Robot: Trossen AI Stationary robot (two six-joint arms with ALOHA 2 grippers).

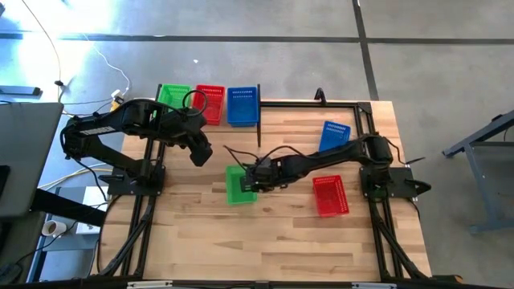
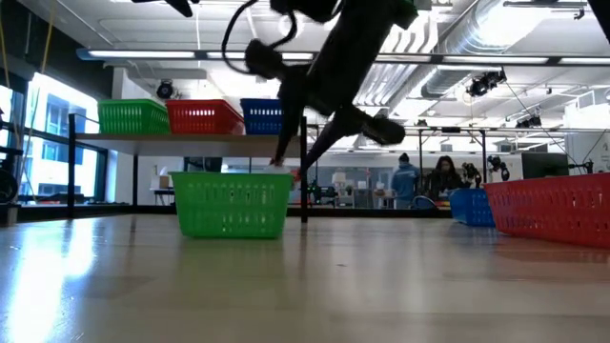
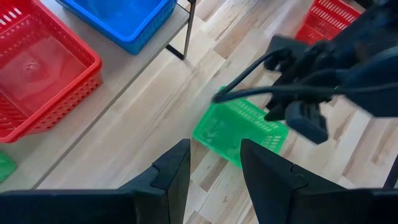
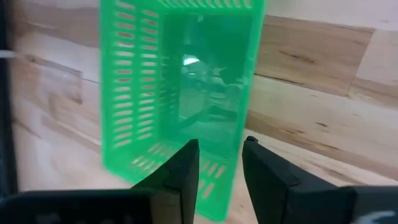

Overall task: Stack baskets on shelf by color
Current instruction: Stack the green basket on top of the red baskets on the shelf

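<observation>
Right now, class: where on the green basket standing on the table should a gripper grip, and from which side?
Grip the green basket by a thin lattice wall at the rim, coming from above. It stands upright, mouth open upward, so one finger can go inside. The right gripper is at its right-hand wall.

Open-plan lab or workshop: exposed ceiling ducts [image 2: 457, 43], strip lights, concrete floor [image 1: 265, 64], people [image 2: 405, 181] at distant benches.

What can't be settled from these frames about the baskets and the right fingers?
- Basket count per shelf stack: high view looks straight down; low view shows one layer.
- Right gripper touching the green basket: in the right wrist view the fingers straddle its near wall, contact unclear; the arm covers it in the high view.
- Blue basket on the table: the red basket partly hides it in the low view.
</observation>
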